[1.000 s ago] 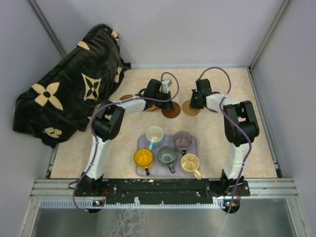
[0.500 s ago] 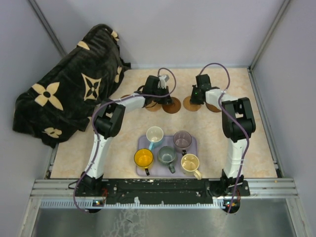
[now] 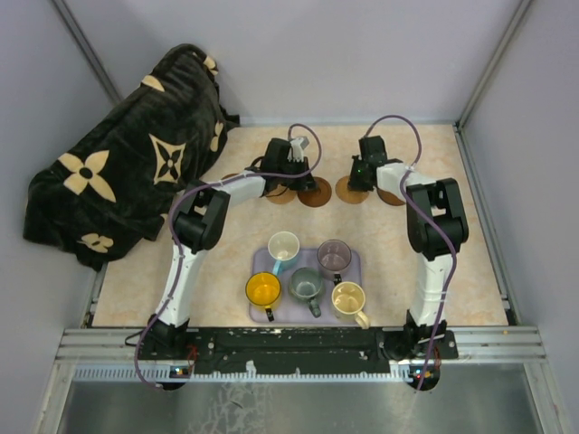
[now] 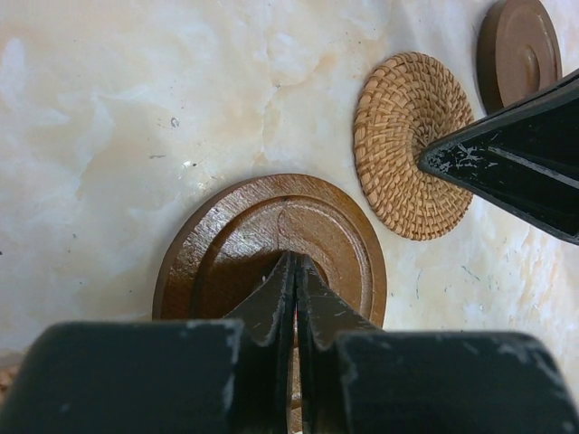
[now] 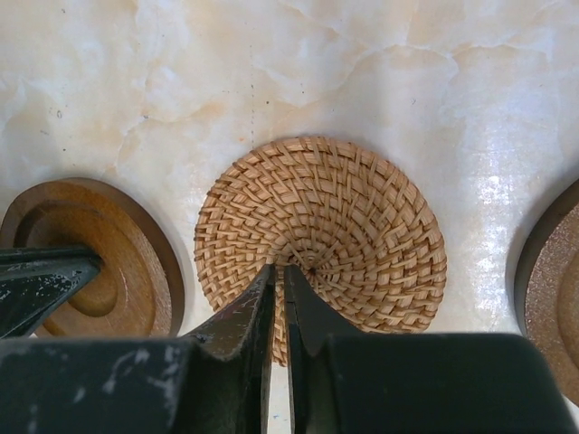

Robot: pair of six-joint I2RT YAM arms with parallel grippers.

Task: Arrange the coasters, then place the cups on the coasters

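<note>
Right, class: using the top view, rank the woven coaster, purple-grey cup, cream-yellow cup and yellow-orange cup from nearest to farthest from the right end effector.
1. woven coaster, right under the right end effector.
2. purple-grey cup, far right of the tray.
3. cream-yellow cup, tray's near right.
4. yellow-orange cup, tray's near left.

Cut off at right edge, right wrist view: dark coaster. Hidden behind left gripper, lower centre: wooden coaster's near rim.

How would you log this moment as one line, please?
left gripper shut over wooden coaster | right gripper near-shut over woven coaster | five cups on tray
</note>
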